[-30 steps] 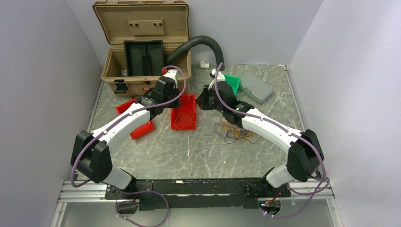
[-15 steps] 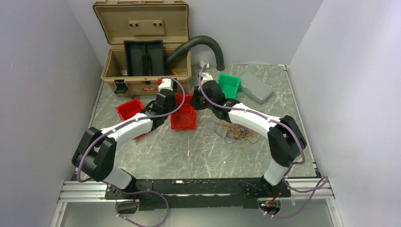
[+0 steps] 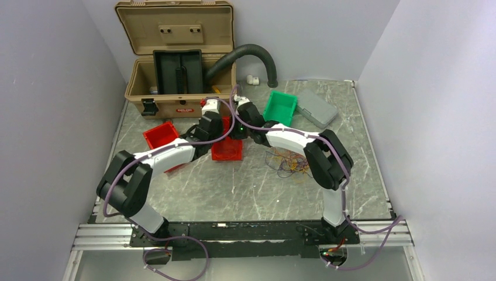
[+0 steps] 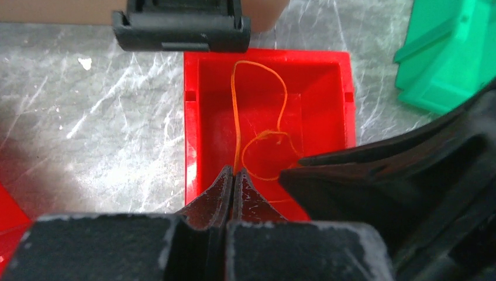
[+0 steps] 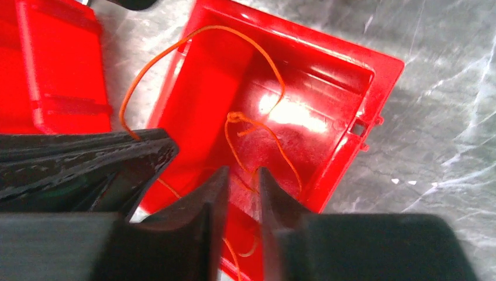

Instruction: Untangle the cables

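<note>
Cables (image 3: 290, 165): a loose tangle of orange, yellow, red and dark purple strands is seen on the bench (image 3: 245, 193), right of centre and partly covered by the right arm (image 3: 304, 143). One orange cable (image 4: 259, 136) is separated from the tangle and laid in loops inside the red bin (image 3: 228, 153), which is set near the middle of the bench.

Behind this bin an open tan case (image 3: 178, 82) is placed, with a black ribbed hose (image 3: 251, 51) arched beside it. A green bin (image 3: 279, 107) and a grey box (image 3: 316, 108) are set to the right, and a second red bin (image 3: 159, 136) to the left. Both sets of fingers are crowded over the red bin, so its interior is largely hidden from above. In the left wrist view its near right corner is covered by the black body of the right fingers.

The left fingers (image 4: 233, 182) are pressed together, and the orange cable is pinched at their tips above the bin's interior. The right fingers (image 5: 219, 188) are parted by a narrow gap, through which a strand of the same cable is passed; whether it is touched cannot be told.
</note>
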Controlling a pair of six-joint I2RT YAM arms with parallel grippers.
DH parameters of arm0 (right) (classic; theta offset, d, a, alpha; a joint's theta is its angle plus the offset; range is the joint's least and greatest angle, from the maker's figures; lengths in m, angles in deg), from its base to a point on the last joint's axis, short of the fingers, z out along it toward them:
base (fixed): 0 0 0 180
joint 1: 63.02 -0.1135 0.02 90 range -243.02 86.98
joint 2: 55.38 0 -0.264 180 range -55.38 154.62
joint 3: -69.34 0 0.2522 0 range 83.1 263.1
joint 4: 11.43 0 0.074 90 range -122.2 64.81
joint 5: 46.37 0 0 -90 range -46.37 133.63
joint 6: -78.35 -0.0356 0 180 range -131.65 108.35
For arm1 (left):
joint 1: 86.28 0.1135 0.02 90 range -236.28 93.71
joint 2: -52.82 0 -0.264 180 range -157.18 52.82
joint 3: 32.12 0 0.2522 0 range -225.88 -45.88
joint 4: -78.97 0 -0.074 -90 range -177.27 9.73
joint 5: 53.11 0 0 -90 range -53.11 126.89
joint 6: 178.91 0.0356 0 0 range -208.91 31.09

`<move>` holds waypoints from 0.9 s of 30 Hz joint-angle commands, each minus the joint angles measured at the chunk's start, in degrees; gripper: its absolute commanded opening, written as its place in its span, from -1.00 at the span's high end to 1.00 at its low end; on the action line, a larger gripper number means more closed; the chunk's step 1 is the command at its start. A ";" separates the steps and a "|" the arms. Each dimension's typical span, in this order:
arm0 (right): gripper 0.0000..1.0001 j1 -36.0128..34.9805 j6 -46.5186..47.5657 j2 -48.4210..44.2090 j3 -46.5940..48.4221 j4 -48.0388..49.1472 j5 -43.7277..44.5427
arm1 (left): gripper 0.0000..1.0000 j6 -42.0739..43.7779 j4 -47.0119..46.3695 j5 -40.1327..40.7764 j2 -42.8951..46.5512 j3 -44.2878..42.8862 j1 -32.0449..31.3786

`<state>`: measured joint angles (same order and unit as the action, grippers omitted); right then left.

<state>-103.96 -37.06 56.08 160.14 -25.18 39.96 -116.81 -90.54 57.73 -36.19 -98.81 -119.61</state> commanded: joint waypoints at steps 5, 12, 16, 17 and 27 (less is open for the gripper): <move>-0.04 0.27 0.75 -3.17 3.39 -2.03 1.96 | 0.32 1.74 11.11 -2.68 -0.50 -7.91 -0.20; -0.41 0.28 1.59 -11.42 0.76 -4.77 5.75 | -0.18 3.67 16.41 -5.56 4.13 -10.44 -0.06; -0.53 1.02 1.66 -17.22 -3.13 -7.60 7.25 | -0.33 5.59 18.48 -10.06 7.21 -10.34 -0.06; -0.55 1.52 1.42 -19.16 -4.92 -8.29 7.49 | -0.37 6.46 18.52 -11.97 8.33 -9.66 -0.02; -0.79 12.08 0.25 -42.79 -28.21 -17.53 10.40 | -0.99 10.11 11.32 -23.13 17.72 0.75 -8.18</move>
<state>-95.05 -36.34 21.70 137.89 -36.42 47.02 -109.38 -74.34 39.31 -19.28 -99.95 -123.06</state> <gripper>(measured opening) 0.882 0.993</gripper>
